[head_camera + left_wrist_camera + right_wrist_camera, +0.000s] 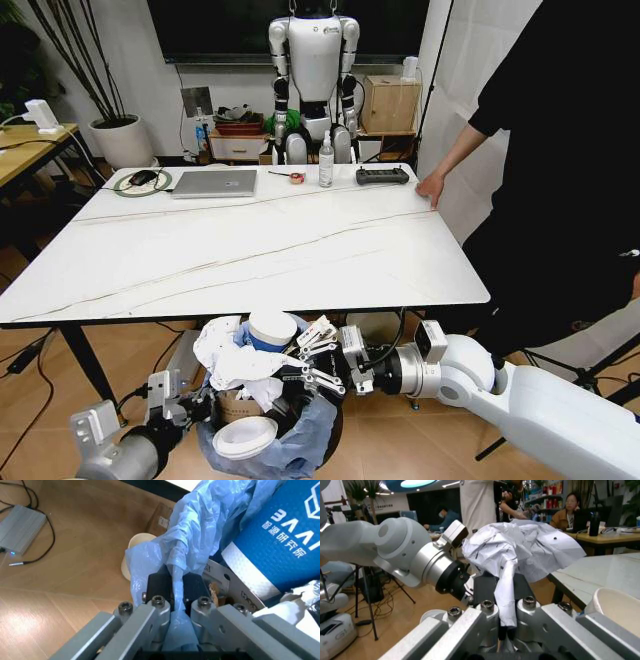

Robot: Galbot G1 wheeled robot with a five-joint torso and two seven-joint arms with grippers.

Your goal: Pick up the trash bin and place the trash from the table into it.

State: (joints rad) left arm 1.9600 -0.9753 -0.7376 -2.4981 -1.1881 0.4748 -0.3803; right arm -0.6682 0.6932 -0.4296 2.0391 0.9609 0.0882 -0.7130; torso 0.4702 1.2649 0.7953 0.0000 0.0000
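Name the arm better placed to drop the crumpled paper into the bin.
Right. Its claw is shut on the crumpled white paper, above the trash bin. The left claw is occupied, pinching the bin's blue bag.

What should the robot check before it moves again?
1. Left gripper has the trash bin: ok, though it is shut on the blue bag, not on the bin's wall, so the bag might slip.
2. Right gripper has its trash: ok, shut on crumpled white paper.
3. Paper is over the bin: ok in the head view.
4. Room left in the bin: not ok, the blue cup and white lid pile up to the rim.
5. Person's hand is out of the way: ok, it rests on the table at the far right edge.
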